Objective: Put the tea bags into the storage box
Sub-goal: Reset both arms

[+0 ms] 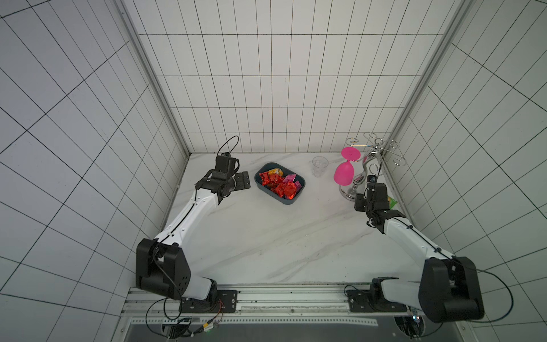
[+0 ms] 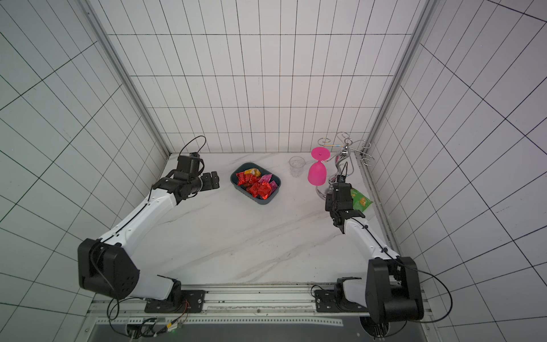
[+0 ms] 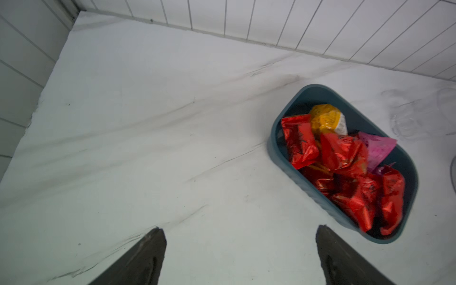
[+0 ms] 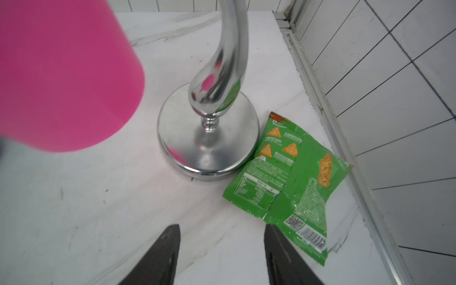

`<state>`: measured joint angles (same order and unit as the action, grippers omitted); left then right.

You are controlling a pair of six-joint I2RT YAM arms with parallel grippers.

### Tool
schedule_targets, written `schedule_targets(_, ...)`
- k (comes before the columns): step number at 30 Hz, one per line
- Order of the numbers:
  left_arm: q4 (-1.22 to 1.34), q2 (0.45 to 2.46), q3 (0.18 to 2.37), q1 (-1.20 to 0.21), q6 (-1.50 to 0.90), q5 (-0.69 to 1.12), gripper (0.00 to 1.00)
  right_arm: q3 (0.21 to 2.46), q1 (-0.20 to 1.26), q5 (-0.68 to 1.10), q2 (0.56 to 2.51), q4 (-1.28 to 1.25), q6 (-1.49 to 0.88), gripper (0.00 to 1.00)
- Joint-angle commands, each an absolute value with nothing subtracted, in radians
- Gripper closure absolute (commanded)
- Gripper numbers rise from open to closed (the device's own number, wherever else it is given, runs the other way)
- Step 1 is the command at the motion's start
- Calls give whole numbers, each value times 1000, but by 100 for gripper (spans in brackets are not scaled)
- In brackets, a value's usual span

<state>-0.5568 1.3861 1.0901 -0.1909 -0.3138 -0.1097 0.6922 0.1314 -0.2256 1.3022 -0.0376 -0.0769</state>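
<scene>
Tea bags: crinkly shiny foil sachets, mostly red, one orange-yellow at the far end, some magenta pink on the side toward the right arm. All the sachets in view are heaped loosely inside the storage box, a shallow dark teal-blue plastic tray with rounded corners. The pile rises to about rim level. The box sits skewed on the white marble-patterned surface, toward the back and middle, in both top views.

Left claw: jaws spread wide, nothing between them. It is above bare surface, just beside the box on the left arm's side, and not touching it.

Clear plastic cup: upright, near the back wall, apart from the box on its right-arm side.

Bright pink plastic goblet: hangs upside down from the chrome wire glass rack, which has a round mirror-finish base in the back right corner.

Green foil snack packet: flat on the surface, between the rack base and the right wall, one edge against the base.

Right claw: jaws partly apart, holding nothing. In the wrist view one finger overlaps the packet's near corner; cannot tell whether they touch. In the top views the arm's own body partly hides the fingers.
</scene>
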Motion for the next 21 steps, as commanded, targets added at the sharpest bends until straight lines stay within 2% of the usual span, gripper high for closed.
schedule_targets(1,-289,1280,884,-122,-290,-164,2,617,63,-208,1366,-352,-61,41)
schedule_targets(5,118,1184,578,-71,-202,-236,2,648,26,-208,1489,-403,-48,40)
schedule_targets(8,304,1227,480,-36,-172,-255,2,550,18,-218,1531,-608,-55,36)
schedule_targets(9,316,1258,483,-24,-173,-258,2,548,14,-181,1511,-566,-52,25)
schedule_targets(10,306,1286,496,-16,-175,-259,2,519,11,-142,1517,-640,-36,0)
schedule_targets(12,375,1360,498,-7,-161,-254,2,457,-7,-83,1511,-722,-35,1)
schedule_targets(14,415,1400,521,-3,-161,-259,2,400,-19,-76,1561,-918,-45,1)
schedule_targets(15,471,1418,518,1,-173,-250,2,427,-22,-71,1530,-800,-49,1)
schedule_targets(18,573,1496,521,16,-159,-253,2,421,-21,-65,1545,-837,-39,1)
schedule_targets(19,685,1546,497,26,-163,-245,2,434,-20,-65,1524,-776,-43,1)
schedule_targets(21,842,1579,435,23,-115,-155,3,416,-18,-70,1550,-863,-38,1)
